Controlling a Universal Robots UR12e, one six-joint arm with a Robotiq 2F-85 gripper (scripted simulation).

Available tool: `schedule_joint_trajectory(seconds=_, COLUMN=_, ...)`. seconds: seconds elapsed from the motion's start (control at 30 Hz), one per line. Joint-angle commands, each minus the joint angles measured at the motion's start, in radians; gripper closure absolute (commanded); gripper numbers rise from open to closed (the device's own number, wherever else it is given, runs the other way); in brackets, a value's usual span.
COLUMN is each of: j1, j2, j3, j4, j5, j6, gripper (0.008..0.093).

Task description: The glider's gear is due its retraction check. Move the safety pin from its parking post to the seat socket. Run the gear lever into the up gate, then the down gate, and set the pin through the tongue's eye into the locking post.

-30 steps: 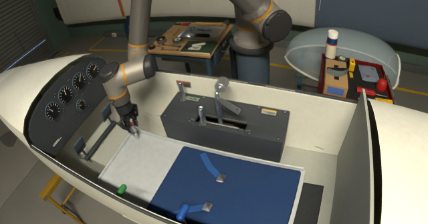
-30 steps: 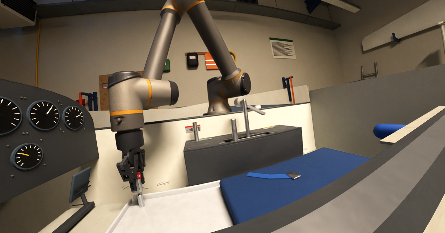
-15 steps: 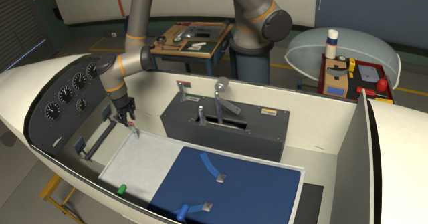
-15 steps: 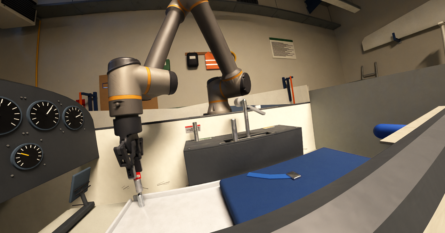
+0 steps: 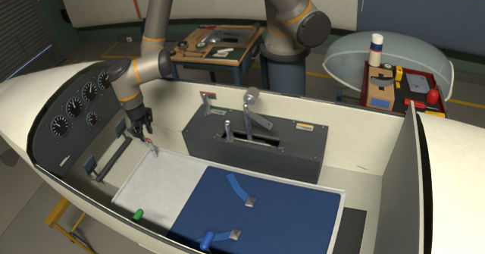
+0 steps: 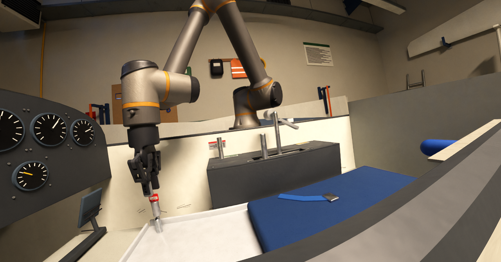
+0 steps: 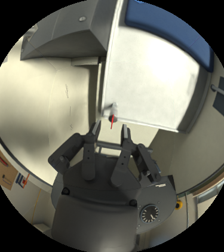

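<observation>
The safety pin's [image 6: 154, 207] lower end is hidden inside the seat socket [image 6: 158, 224] at the front corner of the white seat pan, and only its silver shank and red-tagged head [image 5: 148, 140] show. My gripper [image 6: 148, 190] hangs just above the pin's head, open and holding nothing. From the wrist camera the pin [image 7: 113, 117] appears ahead of the fingertips [image 7: 110, 129]. The gear lever [image 5: 248, 115] with its grey knob stands in the slot of the dark console, a flat tongue [image 5: 263, 121] jutting from it. Two bare steel posts [image 5: 227, 129] [image 5: 205, 104] stand on the console's left.
The instrument panel [image 5: 77, 108] and rudder pedals [image 5: 120, 127] lie just left of my gripper. The cream cockpit wall [image 6: 182, 171] rises behind it. The blue seat cushion [image 5: 265, 208] carries belt straps, and a green knob [image 5: 137, 214] sits on the near rim.
</observation>
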Motion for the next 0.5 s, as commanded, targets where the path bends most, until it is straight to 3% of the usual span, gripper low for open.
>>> schedule_joint_trajectory(seconds=0.0, j1=0.0, j2=-0.007, j3=-0.001, j4=0.005, j5=0.0, j6=0.0, gripper=0.0534)
schedule_joint_trajectory(seconds=0.2, j1=0.0, j2=-0.061, j3=-0.001, j4=0.058, j5=0.0, j6=0.0, gripper=0.0534)
schedule_joint_trajectory(seconds=0.47, j1=0.0, j2=-0.176, j3=-0.013, j4=0.184, j5=0.0, j6=0.0, gripper=0.0534)
